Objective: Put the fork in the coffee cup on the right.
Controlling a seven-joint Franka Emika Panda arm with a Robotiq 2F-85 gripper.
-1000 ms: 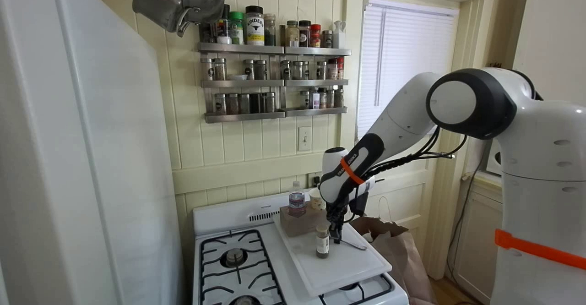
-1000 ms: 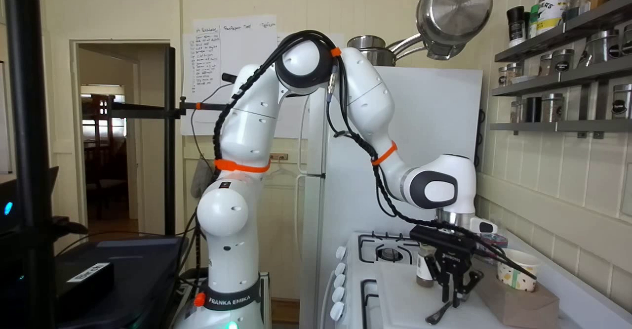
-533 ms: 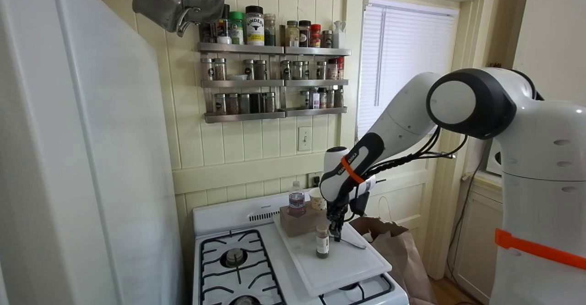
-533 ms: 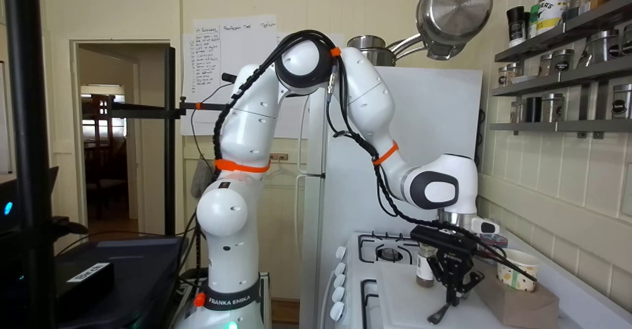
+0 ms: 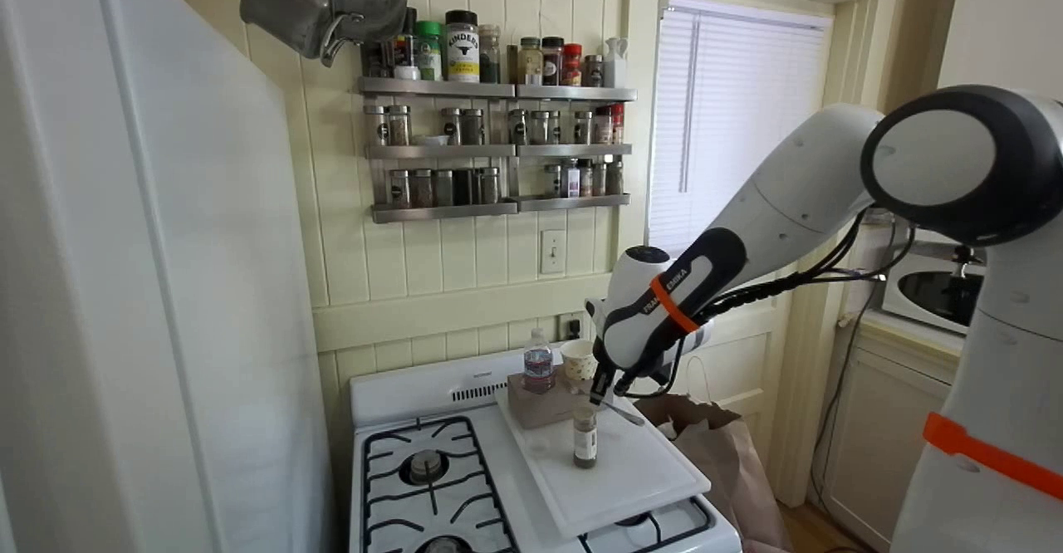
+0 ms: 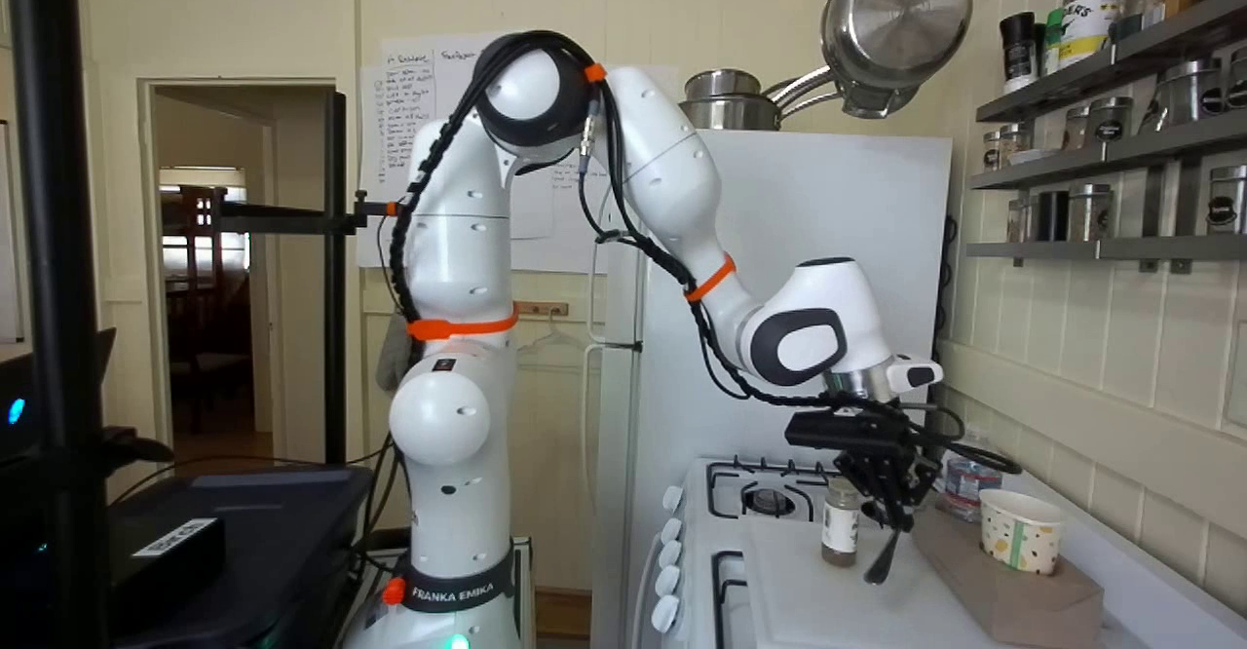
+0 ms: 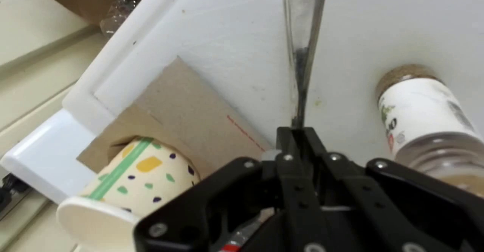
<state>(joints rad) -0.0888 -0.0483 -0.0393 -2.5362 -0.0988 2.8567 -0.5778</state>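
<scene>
My gripper [image 7: 298, 131] is shut on the metal fork [image 7: 304, 21] and holds it tilted above the white board. The fork's wide handle end points away from the fingers; its tines are hidden or too small to make out. The gripper [image 6: 898, 524] and fork handle [image 6: 882, 559] also show in an exterior view. The coffee cup [image 6: 1021, 532], cream paper with coloured spots and a green stripe, stands upright in a cardboard holder. It shows left of the fingers in the wrist view [image 7: 147, 172] and behind the gripper in an exterior view [image 5: 578, 360]. The fork is apart from it.
The brown cardboard holder [image 5: 540, 408] sits on the white board [image 5: 631, 491] over the stove. A water bottle [image 5: 538, 366] stands in it beside the cup. A spice jar [image 6: 840, 527] stands on the board close to the gripper. A paper bag [image 5: 722, 462] is beside the stove.
The fingers have closed on the fork. The gripper has since risen, tilted and drawn back toward the robot's base, lifting the fork off the board. The cup, jar and bottle have not moved.
</scene>
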